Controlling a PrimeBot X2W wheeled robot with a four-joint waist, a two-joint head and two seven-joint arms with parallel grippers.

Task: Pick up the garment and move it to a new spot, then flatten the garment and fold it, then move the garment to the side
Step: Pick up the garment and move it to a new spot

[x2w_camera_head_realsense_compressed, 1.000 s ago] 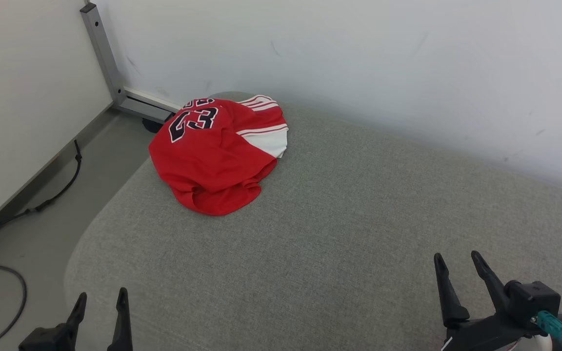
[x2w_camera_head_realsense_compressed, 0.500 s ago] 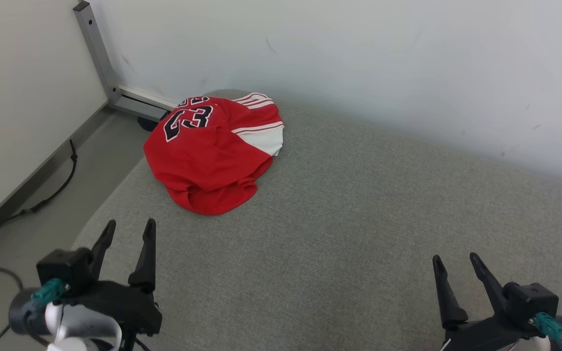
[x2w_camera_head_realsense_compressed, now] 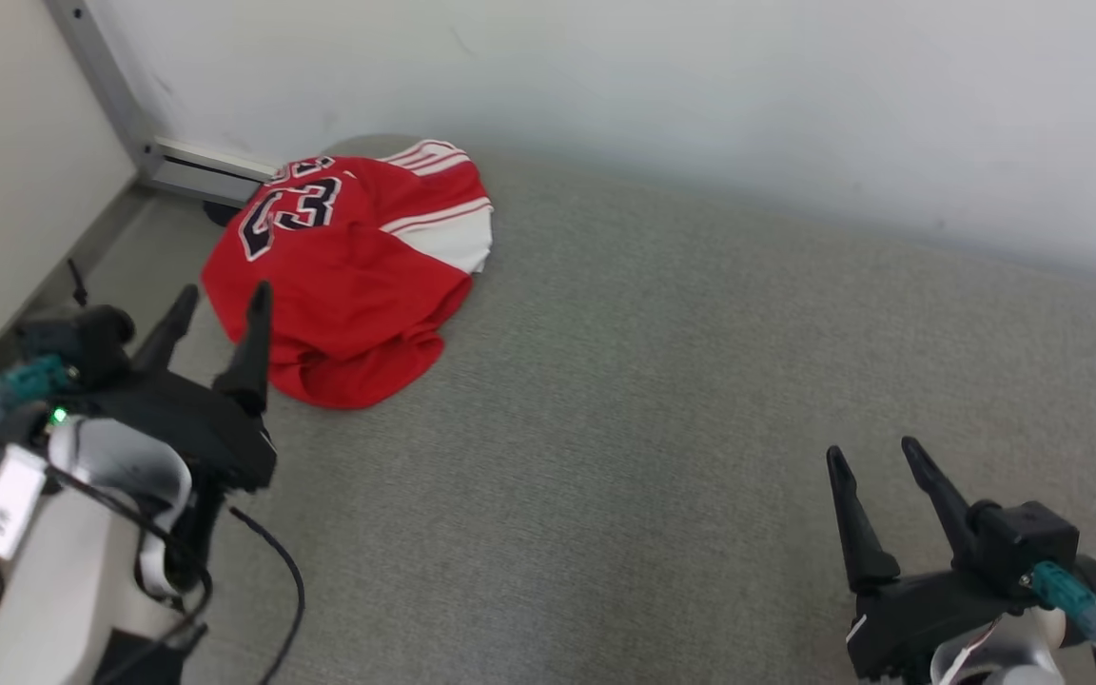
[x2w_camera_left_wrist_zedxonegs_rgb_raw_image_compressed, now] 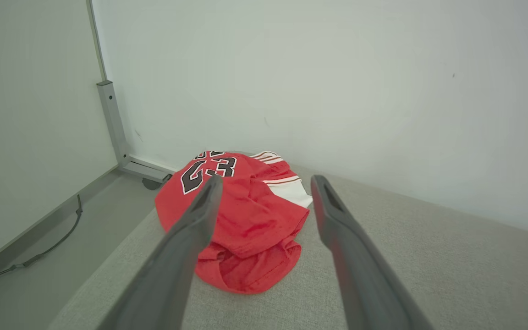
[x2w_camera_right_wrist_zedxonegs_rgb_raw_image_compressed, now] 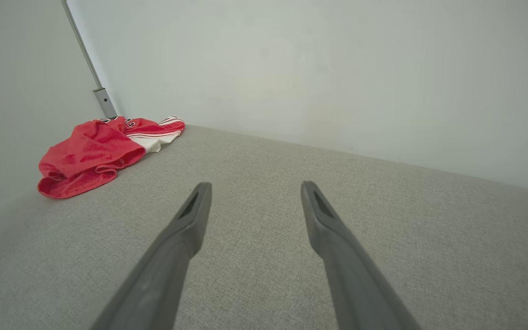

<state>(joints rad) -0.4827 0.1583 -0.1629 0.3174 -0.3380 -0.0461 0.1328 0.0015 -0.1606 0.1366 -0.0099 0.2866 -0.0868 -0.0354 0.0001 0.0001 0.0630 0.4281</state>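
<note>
Since a second ago, left gripper comes up from the bottom edge of the head view and now sits just short of the garment, fingers spread wide, nothing between them. Head camera pans too, so the whole scene slides left in frame; the garment itself isn't moved. The right gripper holds roughly the same spot at lower right, also wide and empty, well apart from the garment. Left wrist view lines both fingers up on the red heap, so I read this as the approach for the first pick; no contact with cloth as far as I can tell. Garment is a red jersey with a white striped panel and a dark number, crumpled at the far left corner of the grey fabric cushion, close to its rounded edge. Wide stretch of cushion lies between it and the right gripper, likely enough to lay it flat. White wall behind, metal post in the corner, grey floor on the left with a dark cable.
</note>
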